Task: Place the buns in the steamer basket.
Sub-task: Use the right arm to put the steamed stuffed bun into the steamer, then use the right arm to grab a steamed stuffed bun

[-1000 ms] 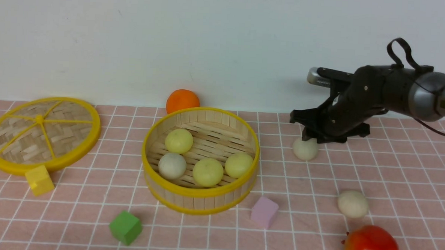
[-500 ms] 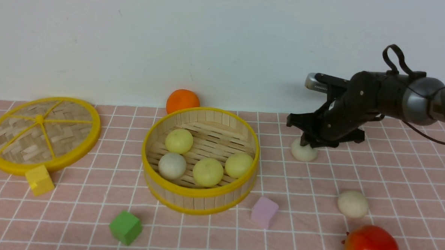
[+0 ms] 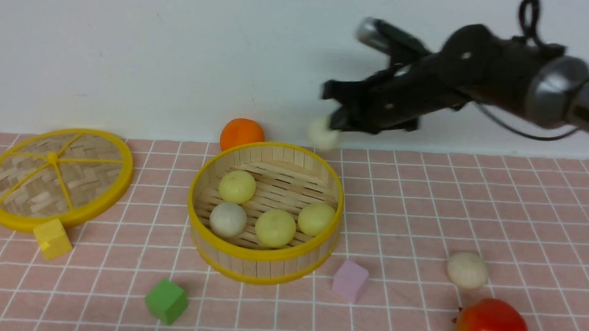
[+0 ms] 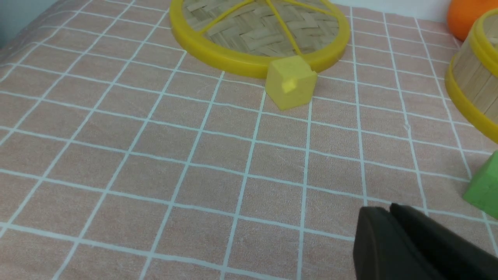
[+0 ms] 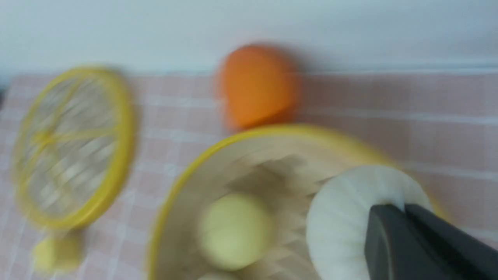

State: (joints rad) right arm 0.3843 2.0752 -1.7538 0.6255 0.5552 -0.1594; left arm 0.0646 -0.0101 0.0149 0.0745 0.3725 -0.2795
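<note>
One pink cloth with a white grid (image 3: 521, 220) covered the desk. Largest on it, the round bamboo-slat steamer basket with yellow rims (image 3: 263, 266) stood near the middle, and a flat woven bamboo lid with a yellow rim (image 3: 55, 180) lay toward the left edge. The black right gripper (image 3: 333, 123) hung in the air by the basket's far right rim, its jaws pinched tight on one off-white dough bun (image 3: 322, 136). The left gripper (image 4: 390, 212), seen only in its own wrist view, hung low over the cloth, jaws pressed together with nothing between them. A glossy red fruit (image 3: 491, 326) sat near the front right corner, and a bright orange ball (image 3: 241, 132) sat at the back edge, just behind the basket. On the basket's slatted floor lay three pale yellow buns (image 3: 275, 228) and one off-white bun (image 3: 228, 219). Another off-white bun (image 3: 467, 269) rested on the cloth just behind the red fruit. Smallest were a lilac cube (image 3: 350, 281) and a green cube (image 3: 166, 300) in front of the basket, and a yellow cube (image 3: 52, 238) against the lid's front rim.
</note>
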